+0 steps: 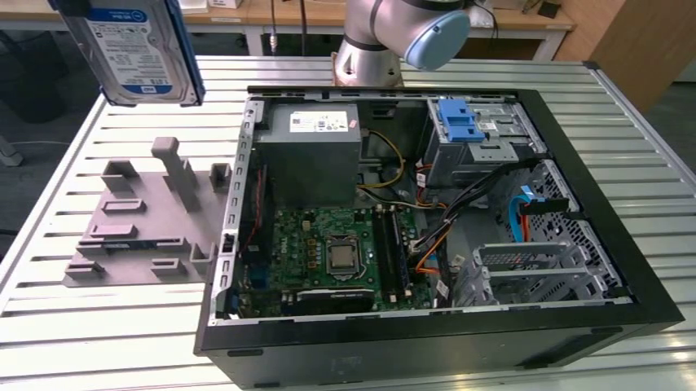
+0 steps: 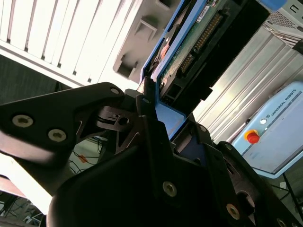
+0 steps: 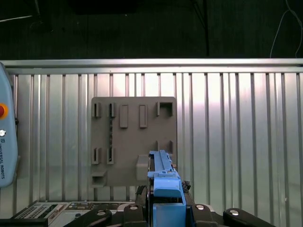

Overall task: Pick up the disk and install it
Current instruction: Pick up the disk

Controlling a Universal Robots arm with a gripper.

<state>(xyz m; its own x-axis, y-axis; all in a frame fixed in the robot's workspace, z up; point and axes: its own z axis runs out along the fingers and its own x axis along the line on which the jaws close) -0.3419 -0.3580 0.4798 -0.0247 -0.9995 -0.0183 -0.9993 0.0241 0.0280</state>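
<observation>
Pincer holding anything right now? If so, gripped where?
The disk, held in the air. The pincer clamps one end of it, on the blue frame.

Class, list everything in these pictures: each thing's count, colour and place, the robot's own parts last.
table: one, silver, slatted.
the disk: one, silver with blue rail, in the air at the exterior view's left.
fixture plate: one, grey, on the table.
computer case: one, black, open, on the table.
power supply: one, grey, inside the case.
motherboard: one, green, inside the case.
latch: one, blue, on the case's drive bay.
arm: one, silver and blue, beyond the case.
gripper: one, black, shut on the disk.
</observation>
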